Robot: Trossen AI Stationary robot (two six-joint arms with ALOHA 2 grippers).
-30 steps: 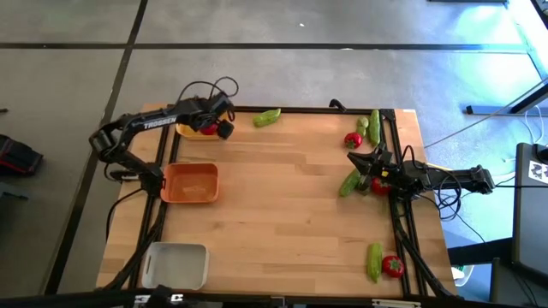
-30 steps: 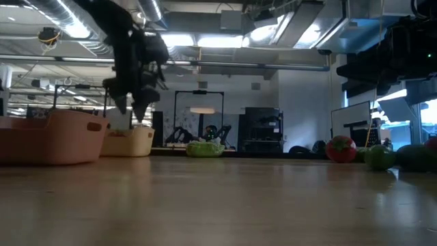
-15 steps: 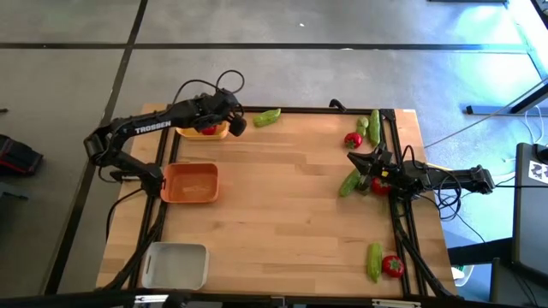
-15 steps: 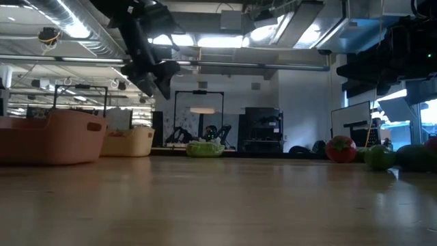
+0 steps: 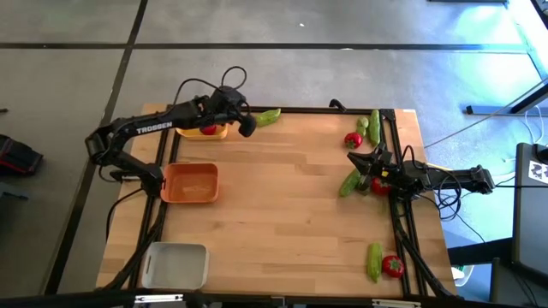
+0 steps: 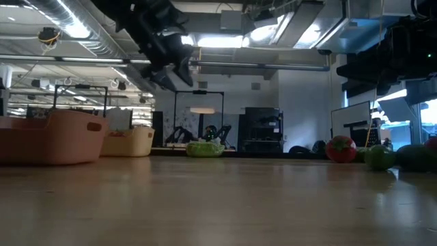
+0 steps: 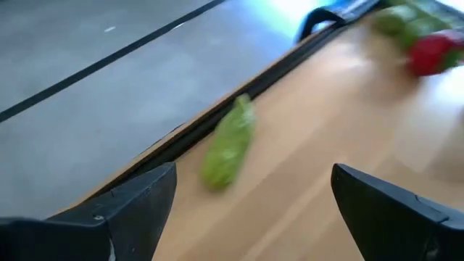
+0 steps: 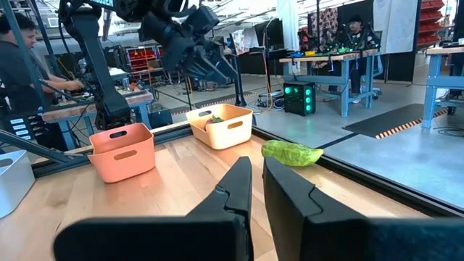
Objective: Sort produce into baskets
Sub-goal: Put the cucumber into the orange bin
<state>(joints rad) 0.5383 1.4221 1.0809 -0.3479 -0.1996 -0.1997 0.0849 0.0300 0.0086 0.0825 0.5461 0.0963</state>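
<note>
Sorting barely begun: one red piece in the yellow basket (image 5: 199, 131).
From above, left gripper (image 5: 246, 125) spread beside the far-edge cucumber (image 5: 267, 116); right gripper (image 5: 354, 159) pressed together, empty, among produce along the right edge. Right wrist view: orange basket (image 8: 122, 150) looks empty.

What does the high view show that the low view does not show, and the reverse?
Only the high view shows the white-grey basket and the cucumber and tomato pair at the near right corner. Only the low view shows the room behind the table, with its ceiling lights and dark racks. Both show the open left tool raised near the green cucumber at the far edge, the orange basket, the yellow basket and a red tomato.
</note>
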